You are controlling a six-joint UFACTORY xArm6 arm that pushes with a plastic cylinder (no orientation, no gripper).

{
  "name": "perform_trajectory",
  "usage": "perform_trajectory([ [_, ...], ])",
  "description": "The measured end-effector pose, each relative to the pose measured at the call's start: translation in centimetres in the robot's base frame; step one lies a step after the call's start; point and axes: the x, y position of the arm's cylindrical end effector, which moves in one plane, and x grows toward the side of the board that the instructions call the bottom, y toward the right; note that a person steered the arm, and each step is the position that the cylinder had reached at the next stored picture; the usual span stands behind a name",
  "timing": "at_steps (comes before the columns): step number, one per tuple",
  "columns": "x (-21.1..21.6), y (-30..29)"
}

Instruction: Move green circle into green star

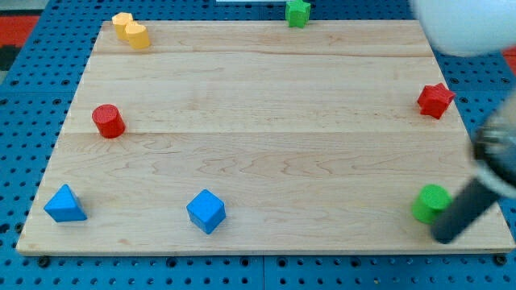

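The green circle (430,202) sits near the board's bottom right corner. The green star (297,11) stands at the view's top edge, right of the middle. My tip (445,238) is blurred by motion and lies just below and to the right of the green circle, touching or almost touching it. The rod slants up to the view's right.
A red star (435,100) is at the right edge. A red cylinder (107,121) is at the left. A blue triangle (64,204) and a blue cube (205,211) lie along the bottom. Two yellow blocks (131,29) sit at the top left. The wooden board (266,137) rests on blue pegboard.
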Motion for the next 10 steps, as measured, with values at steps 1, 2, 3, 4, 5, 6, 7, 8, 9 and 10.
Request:
perform_trajectory([
  [1, -2.3, -4.1],
  [2, -0.2, -1.2],
  [3, 1.5, 3.3],
  [4, -2.4, 0.8],
  [5, -3.7, -7.1],
  [6, -2.2, -3.9],
  [7, -4.1, -0.2],
  [8, -8.7, 0.1],
  [9, -13.1, -3.2],
  [10, -17.5, -4.0],
])
